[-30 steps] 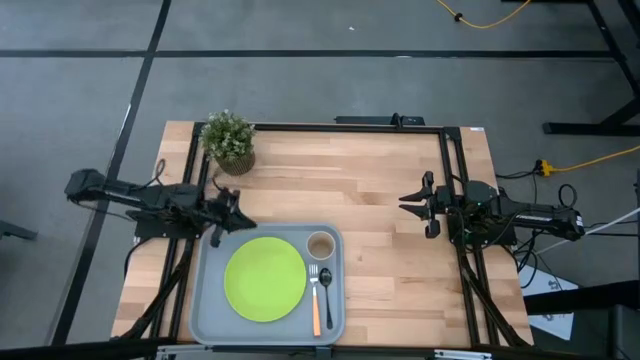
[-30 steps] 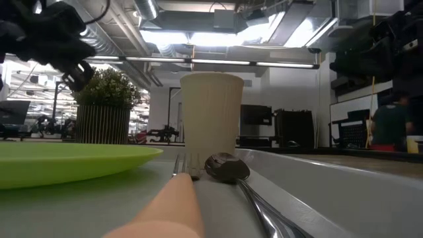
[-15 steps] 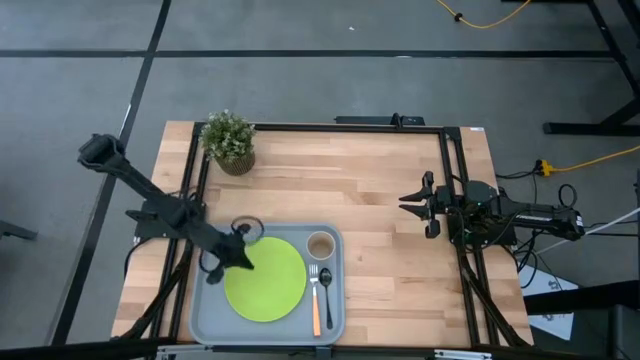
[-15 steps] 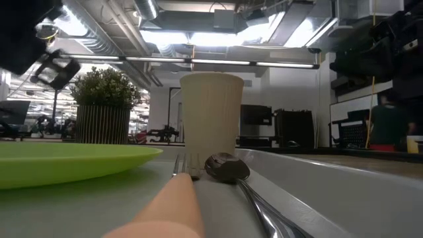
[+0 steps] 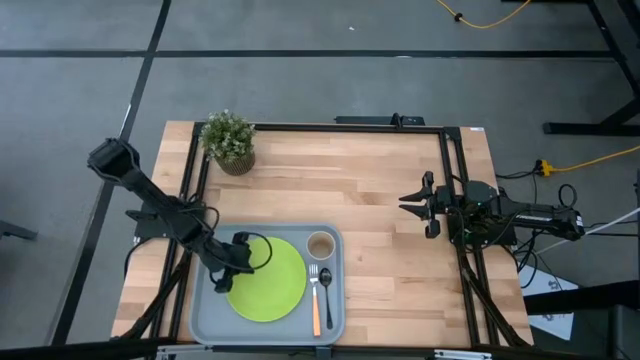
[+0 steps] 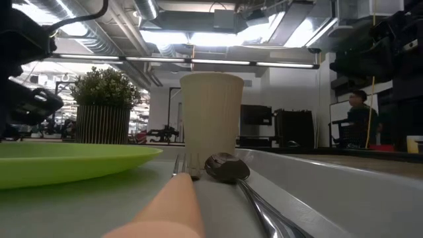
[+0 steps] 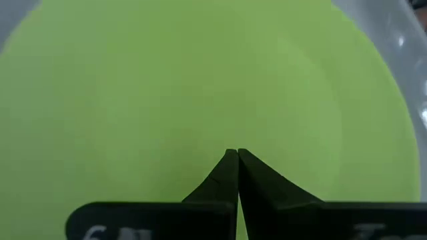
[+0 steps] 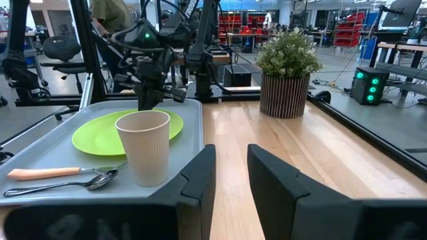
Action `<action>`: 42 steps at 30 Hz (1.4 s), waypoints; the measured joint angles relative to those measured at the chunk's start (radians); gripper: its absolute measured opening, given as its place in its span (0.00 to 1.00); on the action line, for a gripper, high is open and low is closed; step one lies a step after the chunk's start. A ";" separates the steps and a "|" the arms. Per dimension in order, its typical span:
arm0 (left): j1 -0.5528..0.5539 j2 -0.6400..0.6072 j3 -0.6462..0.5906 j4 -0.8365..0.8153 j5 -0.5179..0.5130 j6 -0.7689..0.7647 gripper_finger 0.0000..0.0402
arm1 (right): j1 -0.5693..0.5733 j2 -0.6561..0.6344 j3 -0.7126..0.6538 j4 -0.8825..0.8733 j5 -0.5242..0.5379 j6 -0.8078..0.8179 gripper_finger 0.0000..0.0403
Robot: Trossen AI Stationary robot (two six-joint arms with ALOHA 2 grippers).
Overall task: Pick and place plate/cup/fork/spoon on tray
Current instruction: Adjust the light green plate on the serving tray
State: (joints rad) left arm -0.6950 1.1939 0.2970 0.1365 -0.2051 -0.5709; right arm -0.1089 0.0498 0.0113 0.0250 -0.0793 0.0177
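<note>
The lime-green plate lies flat in the grey-blue tray. The tan cup stands upright at the tray's far right corner. The orange-handled fork and the dark spoon lie side by side in the tray, right of the plate. My left gripper is shut and points down over the plate's left part; its closed fingertips show against the green surface. My right gripper is open and empty over the table's right side, well clear of the tray. My left gripper points its shut fingers down at the plate's left part. I cannot tell whether the tips touch the plate or stand just above it. The plate lies flat in the tray.
A potted green plant stands at the table's far left corner. Bare wood lies between the tray and my right gripper. A person shows in the room beyond the table.
My left gripper has gone from the tray's far left corner toward the table's near edge and down, tipping to point down over the plate's left part. The plate, cup, fork and spoon have stayed in place.
</note>
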 joint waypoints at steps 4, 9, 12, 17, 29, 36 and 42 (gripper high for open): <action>-0.016 0.032 0.000 0.015 -0.003 -0.025 0.00 | 0.000 0.000 0.000 0.000 0.000 0.001 0.23; -0.038 0.045 0.000 0.007 0.005 -0.074 0.00 | 0.000 0.000 0.000 0.000 0.000 0.001 0.23; -0.051 0.045 0.000 0.006 0.010 -0.083 0.00 | 0.000 0.000 0.000 0.000 0.000 0.001 0.23; -0.069 0.045 0.000 -0.003 0.016 -0.122 0.00 | 0.000 0.000 0.000 0.000 0.000 0.001 0.23; -0.126 0.043 0.003 -0.086 0.053 -0.275 0.00 | 0.000 0.000 0.000 0.000 0.000 0.001 0.23; -0.150 0.038 0.001 -0.097 0.052 -0.318 0.00 | 0.000 0.000 0.000 0.000 0.000 0.003 0.23; -0.151 0.035 0.009 -0.094 0.015 -0.317 0.00 | 0.000 0.000 0.000 0.000 0.000 0.002 0.23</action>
State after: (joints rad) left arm -0.8463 1.2293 0.3061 0.0420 -0.1898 -0.8883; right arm -0.1089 0.0502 0.0112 0.0250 -0.0795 0.0199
